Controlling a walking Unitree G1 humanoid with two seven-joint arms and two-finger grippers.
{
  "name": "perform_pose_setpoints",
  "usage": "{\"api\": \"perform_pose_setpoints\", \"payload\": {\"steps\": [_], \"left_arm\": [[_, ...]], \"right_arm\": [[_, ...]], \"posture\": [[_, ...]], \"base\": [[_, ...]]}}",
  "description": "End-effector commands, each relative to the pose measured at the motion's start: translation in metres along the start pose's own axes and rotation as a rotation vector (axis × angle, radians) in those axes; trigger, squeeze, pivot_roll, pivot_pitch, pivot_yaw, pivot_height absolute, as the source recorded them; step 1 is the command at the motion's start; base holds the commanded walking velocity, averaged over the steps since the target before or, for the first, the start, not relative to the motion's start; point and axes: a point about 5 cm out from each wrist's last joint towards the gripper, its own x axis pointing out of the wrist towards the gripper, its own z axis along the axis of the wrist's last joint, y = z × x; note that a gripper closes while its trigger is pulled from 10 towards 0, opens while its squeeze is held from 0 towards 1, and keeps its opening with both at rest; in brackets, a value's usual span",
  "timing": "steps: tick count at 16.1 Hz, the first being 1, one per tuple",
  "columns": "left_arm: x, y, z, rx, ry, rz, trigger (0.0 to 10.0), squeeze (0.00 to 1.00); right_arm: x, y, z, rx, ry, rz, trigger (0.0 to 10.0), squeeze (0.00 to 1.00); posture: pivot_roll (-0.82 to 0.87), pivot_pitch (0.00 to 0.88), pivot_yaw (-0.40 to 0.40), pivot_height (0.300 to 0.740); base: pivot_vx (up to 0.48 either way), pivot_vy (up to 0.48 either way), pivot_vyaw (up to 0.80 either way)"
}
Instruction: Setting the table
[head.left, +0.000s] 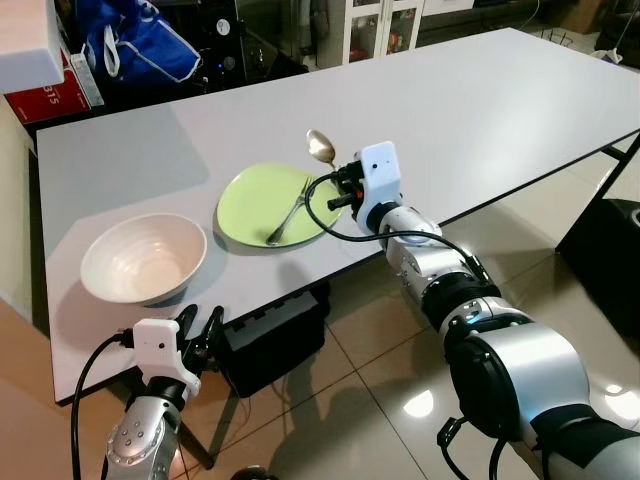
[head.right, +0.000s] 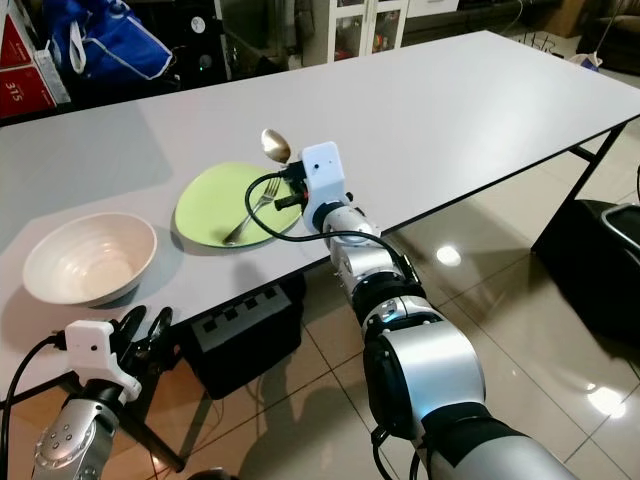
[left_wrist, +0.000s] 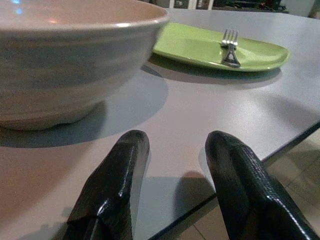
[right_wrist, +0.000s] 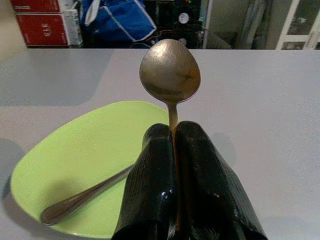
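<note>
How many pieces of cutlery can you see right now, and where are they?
2. A fork lies on the green plate. A spoon is clamped by its handle in the right gripper, bowl end raised, above the table beside the plate.

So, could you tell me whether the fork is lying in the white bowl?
No, the fork lies on the green plate, beside the white bowl.

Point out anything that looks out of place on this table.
Nothing is spilled or damaged. The fork lies slanted on the green plate rather than beside it. The right gripper holds the spoon above the table.
</note>
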Motion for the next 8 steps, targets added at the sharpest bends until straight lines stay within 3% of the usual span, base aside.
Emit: {"api": "perform_pose_setpoints", "payload": {"steps": [1,6,8], "left_arm": [[0.002,-0.003,0.007,0.017,-0.012,-0.003,10.0,0.00],[0.001,-0.014,0.022,0.015,-0.036,-0.006,10.0,0.00],[0.000,-0.016,0.025,0.022,-0.040,-0.010,10.0,0.00]], "right_arm": [[0.002,0.003,0.003,-0.004,0.003,0.018,10.0,0.00],[0.001,0.004,-0.001,-0.014,0.022,0.039,10.0,0.00],[0.001,0.004,-0.002,-0.018,0.028,0.048,10.0,0.00]], "posture": [[0.18,0.000,-0.003,0.740],[0.17,0.000,-0.006,0.740],[0.17,0.000,-0.004,0.740]], "base": [[0.311,0.368,0.00],[0.317,0.361,0.00],[0.000,0.000,0.00]]}}
